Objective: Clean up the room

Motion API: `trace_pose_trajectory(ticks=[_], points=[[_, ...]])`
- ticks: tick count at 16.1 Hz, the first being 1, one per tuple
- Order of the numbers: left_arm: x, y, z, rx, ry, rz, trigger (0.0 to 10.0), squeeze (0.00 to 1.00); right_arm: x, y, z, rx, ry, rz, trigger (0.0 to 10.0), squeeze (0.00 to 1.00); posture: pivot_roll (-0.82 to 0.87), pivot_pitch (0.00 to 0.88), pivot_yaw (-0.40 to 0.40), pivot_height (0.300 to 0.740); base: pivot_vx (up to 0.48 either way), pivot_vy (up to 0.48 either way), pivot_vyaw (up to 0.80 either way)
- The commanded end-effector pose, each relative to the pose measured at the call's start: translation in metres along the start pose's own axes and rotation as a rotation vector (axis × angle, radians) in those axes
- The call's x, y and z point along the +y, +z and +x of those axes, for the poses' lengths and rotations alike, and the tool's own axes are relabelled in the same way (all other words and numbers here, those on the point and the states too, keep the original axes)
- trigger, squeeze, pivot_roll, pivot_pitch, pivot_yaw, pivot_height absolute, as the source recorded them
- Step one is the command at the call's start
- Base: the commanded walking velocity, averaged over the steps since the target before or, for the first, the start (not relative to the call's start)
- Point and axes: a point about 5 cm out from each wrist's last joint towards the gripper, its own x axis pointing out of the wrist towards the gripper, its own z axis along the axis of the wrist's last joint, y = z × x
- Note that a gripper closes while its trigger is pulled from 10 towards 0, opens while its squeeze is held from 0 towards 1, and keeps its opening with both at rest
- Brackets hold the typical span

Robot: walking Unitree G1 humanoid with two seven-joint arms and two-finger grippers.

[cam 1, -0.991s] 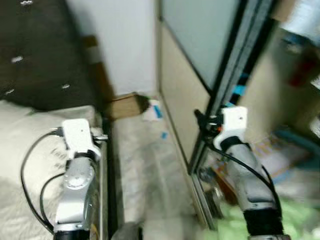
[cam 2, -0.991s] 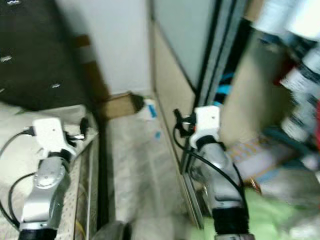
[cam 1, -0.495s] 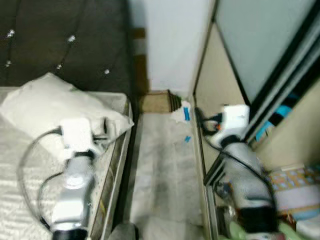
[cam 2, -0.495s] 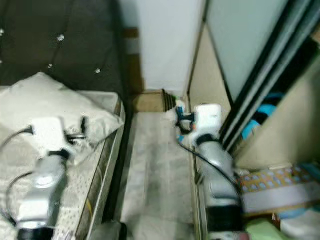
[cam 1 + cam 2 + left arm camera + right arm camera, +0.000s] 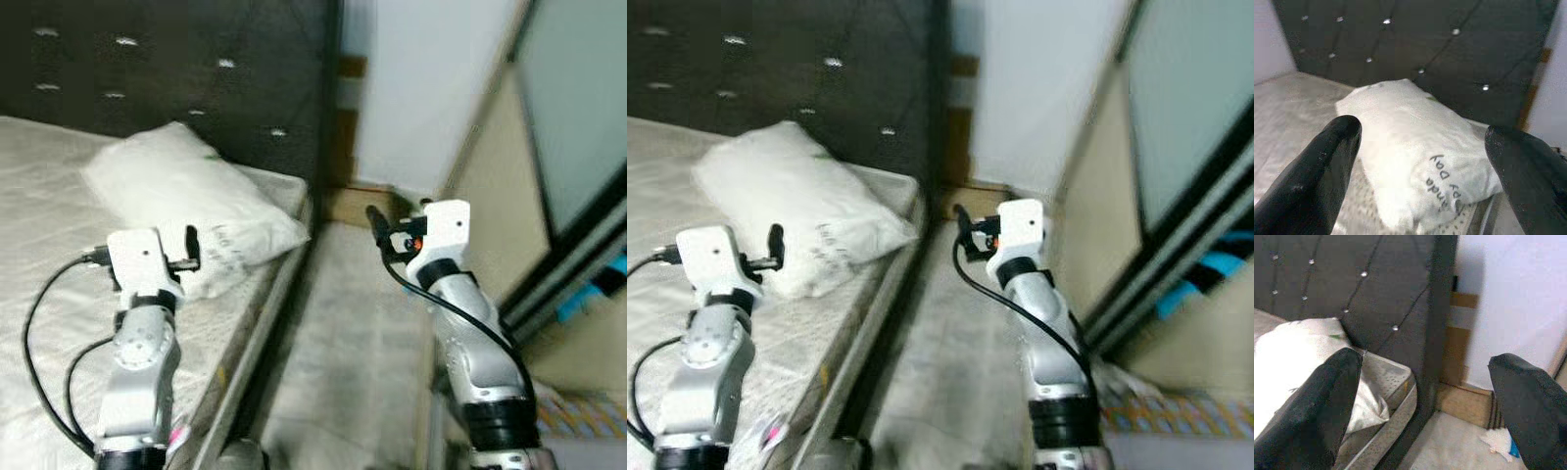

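**Turned from the wardrobe to the bed**

My view has swung left since a second ago: the open wardrobe and its clutter have slid off to the right, and the bed (image 5: 59,225) now sits ahead. A white pillow (image 5: 191,211) lies on it by the dark headboard (image 5: 176,78). My left gripper (image 5: 1420,161) hovers short of the pillow, fingers spread, empty. My right gripper (image 5: 1425,401), also spread and empty, hangs over the floor beside the bed, where white litter (image 5: 1498,443) lies by the wall. I judge tidying here comes next.
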Motion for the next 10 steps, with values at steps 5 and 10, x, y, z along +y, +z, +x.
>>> trace_pose_trajectory(ticks=[5,10], points=[[-0.0027,0.0033,0.0005,-0.017,-0.020,0.009,10.0,0.00,-0.0017,0.0013,0.0007,-0.006,0.000,0.004,10.0,0.00,0.00,0.000,-0.030,0.740,0.000,0.000,0.80],[-0.0042,0.0049,0.0000,-0.030,-0.018,0.025,10.0,0.00,-0.0018,0.0022,0.0030,-0.009,0.011,0.001,10.0,0.00,0.00,0.000,-0.034,0.740,0.000,0.000,0.80]])
